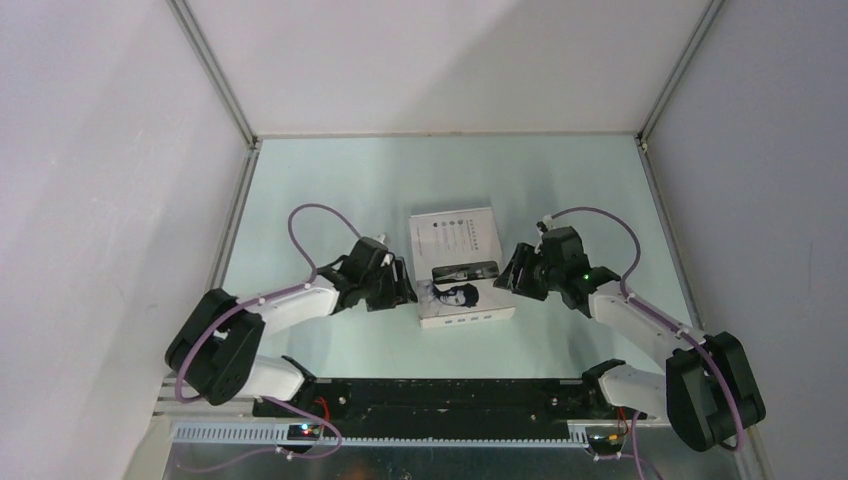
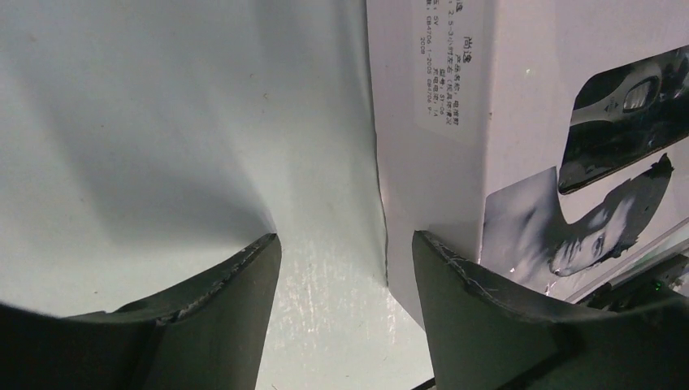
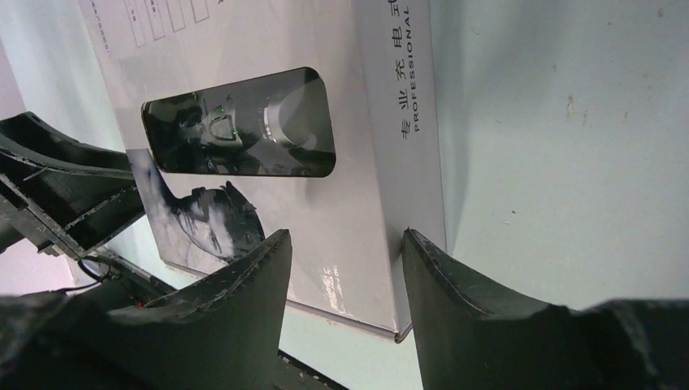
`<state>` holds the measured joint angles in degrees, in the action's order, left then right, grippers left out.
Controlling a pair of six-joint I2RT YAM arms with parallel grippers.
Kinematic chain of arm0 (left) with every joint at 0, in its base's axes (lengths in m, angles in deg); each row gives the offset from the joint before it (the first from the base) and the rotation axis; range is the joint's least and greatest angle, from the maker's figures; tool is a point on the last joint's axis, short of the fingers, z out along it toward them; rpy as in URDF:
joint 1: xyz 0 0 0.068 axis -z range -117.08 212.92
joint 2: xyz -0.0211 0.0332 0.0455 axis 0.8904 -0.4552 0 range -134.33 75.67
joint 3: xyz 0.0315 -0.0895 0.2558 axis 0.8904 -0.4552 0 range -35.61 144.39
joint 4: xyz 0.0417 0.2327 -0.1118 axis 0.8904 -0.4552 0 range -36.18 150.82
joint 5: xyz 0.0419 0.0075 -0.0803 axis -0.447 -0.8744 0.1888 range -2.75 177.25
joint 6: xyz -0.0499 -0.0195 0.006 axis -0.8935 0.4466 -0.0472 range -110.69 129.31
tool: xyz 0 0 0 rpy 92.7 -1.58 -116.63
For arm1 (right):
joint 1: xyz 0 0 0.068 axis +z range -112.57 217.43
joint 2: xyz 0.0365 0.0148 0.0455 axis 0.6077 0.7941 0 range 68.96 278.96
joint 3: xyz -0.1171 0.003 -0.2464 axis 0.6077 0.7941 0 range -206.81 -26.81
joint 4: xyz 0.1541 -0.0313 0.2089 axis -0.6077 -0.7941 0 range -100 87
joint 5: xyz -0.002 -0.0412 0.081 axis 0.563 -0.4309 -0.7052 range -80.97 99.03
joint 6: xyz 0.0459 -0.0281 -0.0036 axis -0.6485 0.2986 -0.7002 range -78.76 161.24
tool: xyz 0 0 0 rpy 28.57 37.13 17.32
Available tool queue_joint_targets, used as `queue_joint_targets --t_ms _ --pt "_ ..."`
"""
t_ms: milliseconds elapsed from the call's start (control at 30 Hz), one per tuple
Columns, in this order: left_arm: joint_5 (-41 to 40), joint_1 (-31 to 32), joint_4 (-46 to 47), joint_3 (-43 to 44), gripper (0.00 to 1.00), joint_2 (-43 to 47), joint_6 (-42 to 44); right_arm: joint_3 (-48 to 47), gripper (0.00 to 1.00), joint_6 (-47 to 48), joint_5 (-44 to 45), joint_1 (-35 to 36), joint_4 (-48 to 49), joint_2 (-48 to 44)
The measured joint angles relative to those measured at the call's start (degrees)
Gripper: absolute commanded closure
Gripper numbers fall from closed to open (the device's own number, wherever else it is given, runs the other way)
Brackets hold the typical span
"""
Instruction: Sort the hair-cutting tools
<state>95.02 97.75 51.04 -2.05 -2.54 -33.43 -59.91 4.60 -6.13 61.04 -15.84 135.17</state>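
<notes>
Right now the white box lies closed and flat in the middle of the table, printed lid up, and the 2 claws flank it. The left claw sits low at the box's left side, toward its near end. Its jaws stand wide, 1 finger over bare table and the other beside the box's left wall. The right claw is at the opposite side, jaws also apart and holding nothing, 1 finger over the lid and the other over the table past the edge. Whether any finger actually touches the box, I cannot tell. On the lid there is a printed face and, just beside it, a dark glossy window. A clipper with a silvery part shows in that window; whether it is the real tool behind plastic or only print, I cannot tell.
</notes>
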Motion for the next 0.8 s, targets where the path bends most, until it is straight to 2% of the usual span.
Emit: queue_joint_targets --t_ms 167,367,633,800 --pt "-2.27 0.52 -0.2 0.07 0.27 0.81 -0.83 0.39 0.43 -0.5 1.22 -0.22 -0.02 -1.29" --pt "-8.59 0.98 -5.01 -0.26 0.26 9.2 -0.76 0.46 0.42 -0.5 1.79 -2.08 -1.49 -7.87" --pt "-17.81 1.03 -13.55 -0.24 0.11 22.49 -0.2 0.46 0.38 1.64 5.35 -2.62 -6.82 -14.45" --pt "-23.61 -0.72 -19.56 0.0 0.03 30.82 0.92 0.46 0.31 3.13 8.57 -3.89 -9.97 -20.76"
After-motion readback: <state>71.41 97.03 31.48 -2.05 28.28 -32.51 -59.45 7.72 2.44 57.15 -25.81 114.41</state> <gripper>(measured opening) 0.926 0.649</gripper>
